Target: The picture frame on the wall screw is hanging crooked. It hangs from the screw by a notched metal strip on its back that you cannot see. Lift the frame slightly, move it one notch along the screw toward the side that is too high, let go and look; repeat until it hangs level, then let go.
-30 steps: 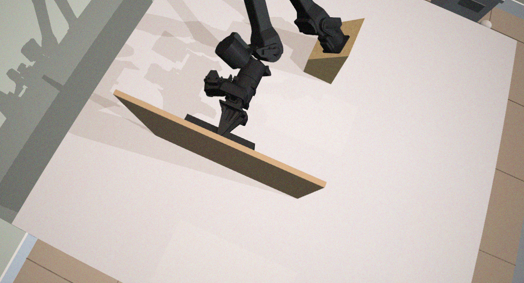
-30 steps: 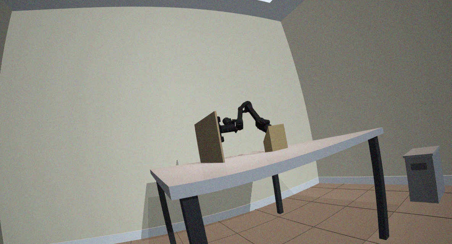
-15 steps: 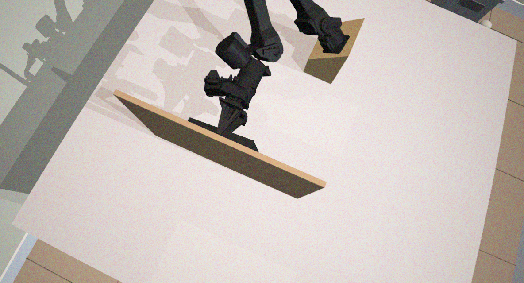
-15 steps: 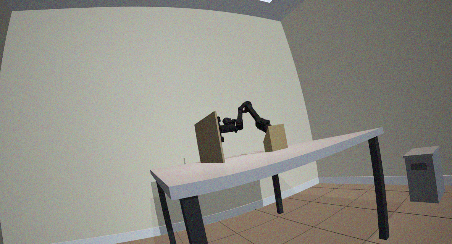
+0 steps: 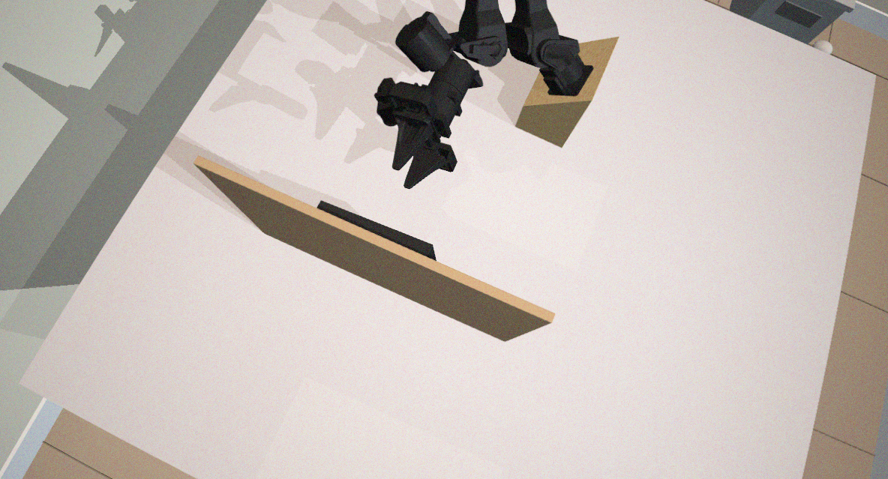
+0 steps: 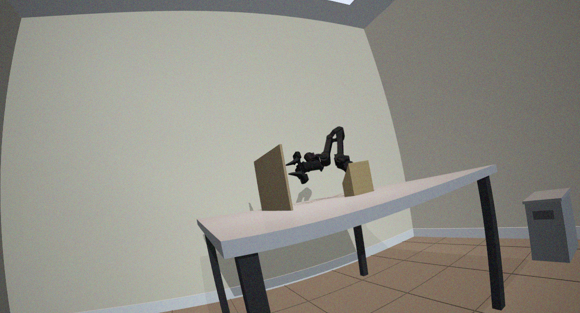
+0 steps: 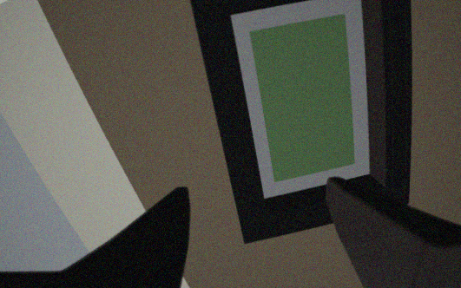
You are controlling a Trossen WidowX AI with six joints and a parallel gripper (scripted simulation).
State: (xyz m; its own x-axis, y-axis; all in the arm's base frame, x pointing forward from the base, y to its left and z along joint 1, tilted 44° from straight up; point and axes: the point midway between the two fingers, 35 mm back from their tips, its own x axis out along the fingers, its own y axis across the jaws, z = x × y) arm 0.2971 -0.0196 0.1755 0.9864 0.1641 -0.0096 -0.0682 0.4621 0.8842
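Observation:
The black picture frame (image 5: 379, 229) (image 7: 235, 130) hangs on the brown upright board (image 5: 372, 252) (image 6: 271, 181) (image 7: 139, 108). It has a pale mat and a green picture (image 7: 308, 95). In the wrist view its edges run at an angle to the board's edge; which side is higher, and by how much, I cannot tell. The screw and notched strip are hidden. My gripper (image 5: 402, 177) (image 6: 287, 169) (image 7: 258, 193) is open and empty. Its fingertips are apart and stand off in front of the board, with a gap to the frame.
The board stands on the pale table (image 5: 682, 228) (image 6: 324, 213). The arm's base is on a wooden block (image 5: 556, 119) (image 6: 362, 177) behind the gripper. A grey cabinet (image 5: 769, 10) (image 6: 547, 238) stands on the floor beyond the table.

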